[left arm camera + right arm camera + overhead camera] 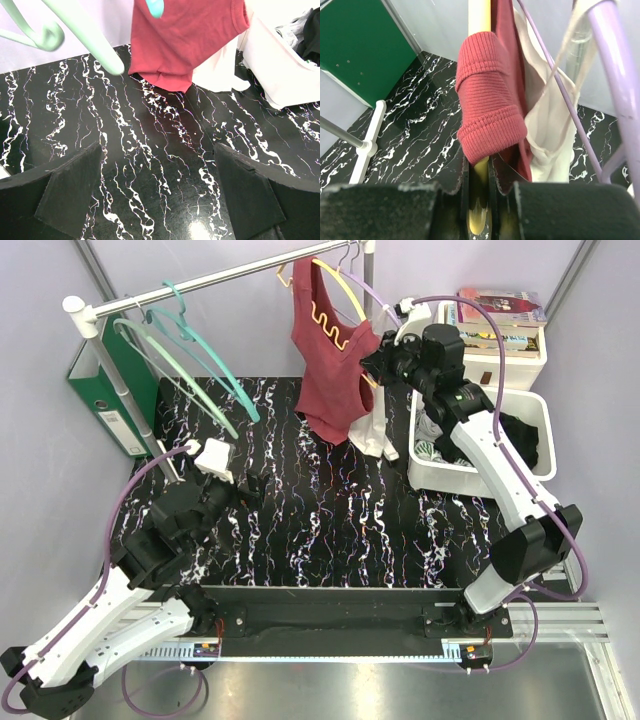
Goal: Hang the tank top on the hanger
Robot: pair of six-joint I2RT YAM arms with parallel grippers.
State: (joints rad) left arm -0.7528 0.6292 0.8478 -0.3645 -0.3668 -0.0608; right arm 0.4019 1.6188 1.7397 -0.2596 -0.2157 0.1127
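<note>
Up at one o'clock from the middle of the table (330, 530), my right claw (378, 365) is pinched nearly closed on the lower end of the yellow hanger's (479, 15) arm, both fingers flat against the plastic. The tank top (330, 370) hangs from that hanger under the rail (230, 275), its hem just above the tabletop. One ribbed strap (487, 115) sits bunched and folded over the arm right above my fingers. At three o'clock of it hangs a white camisole (545, 130) on a lilac hanger (615, 75), close by but on its own frame.

My left claw (245, 490) hovers at nine o'clock over the table, spread wide and holding nothing.

I judge the dressing almost done: the strap is on the arm but crumpled near its tip. Next I need that strap drawn up toward the hanger's shoulder so it cannot slide off. That calls for my right claw to let go of the arm and work the strap itself, while my left stays still.
</note>
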